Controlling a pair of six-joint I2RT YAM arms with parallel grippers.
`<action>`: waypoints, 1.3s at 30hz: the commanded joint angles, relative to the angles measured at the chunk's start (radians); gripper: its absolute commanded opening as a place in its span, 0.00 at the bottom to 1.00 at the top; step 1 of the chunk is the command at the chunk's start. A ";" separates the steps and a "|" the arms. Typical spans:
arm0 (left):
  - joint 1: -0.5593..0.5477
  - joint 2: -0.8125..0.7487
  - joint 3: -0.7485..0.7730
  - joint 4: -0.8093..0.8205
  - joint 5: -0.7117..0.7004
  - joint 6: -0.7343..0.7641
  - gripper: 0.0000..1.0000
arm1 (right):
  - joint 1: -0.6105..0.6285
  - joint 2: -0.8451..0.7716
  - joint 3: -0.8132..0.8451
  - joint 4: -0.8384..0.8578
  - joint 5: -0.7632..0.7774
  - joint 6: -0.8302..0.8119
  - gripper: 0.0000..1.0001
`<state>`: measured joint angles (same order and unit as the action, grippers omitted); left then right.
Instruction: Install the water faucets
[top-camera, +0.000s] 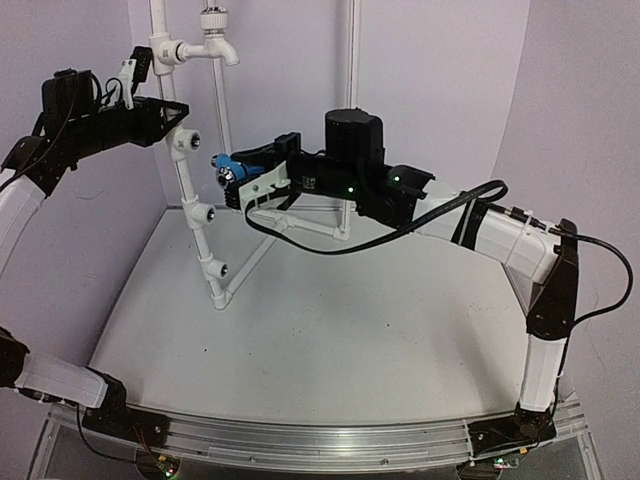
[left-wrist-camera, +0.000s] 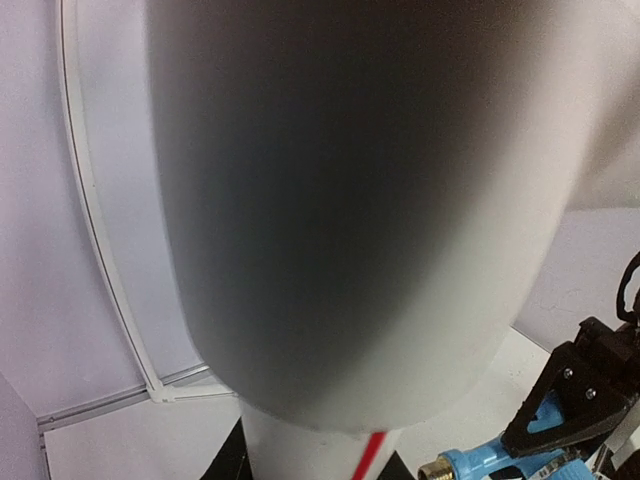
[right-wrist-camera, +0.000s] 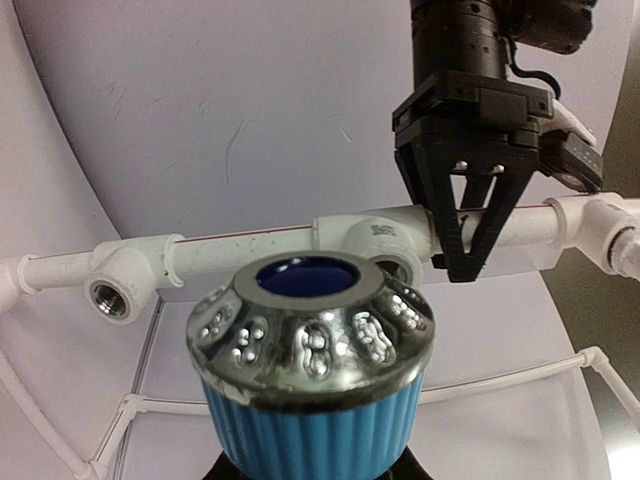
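The white pipe frame stands at the back left with round side sockets. A white faucet sits in its top fitting. My right gripper is shut on the blue faucet, held level in the air just right of the upright pipe, brass end towards it. In the right wrist view the blue ribbed knob fills the foreground in front of a socket. My left gripper is shut on the upright pipe above that socket and also shows in the right wrist view. The pipe fills the left wrist view.
The frame's thin white base rails lie on the white table under my right arm. A black cable loops below the right wrist. Purple walls close off the back and sides. Another open socket sits lower on the pipe.
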<state>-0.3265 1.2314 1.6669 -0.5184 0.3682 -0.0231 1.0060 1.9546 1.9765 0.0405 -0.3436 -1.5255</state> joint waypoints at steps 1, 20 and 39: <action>-0.012 -0.094 -0.019 -0.082 0.137 -0.305 0.00 | 0.011 -0.099 -0.021 0.120 -0.044 0.055 0.00; -0.013 -0.124 -0.032 -0.109 0.201 -0.365 0.00 | 0.048 -0.023 0.102 0.092 -0.087 0.027 0.00; -0.013 -0.125 -0.024 -0.109 0.231 -0.368 0.00 | 0.051 0.074 0.200 0.060 -0.062 0.034 0.00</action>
<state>-0.3264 1.1320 1.6142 -0.5682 0.4274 -0.0349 1.0508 2.0207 2.1004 0.0548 -0.4126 -1.5127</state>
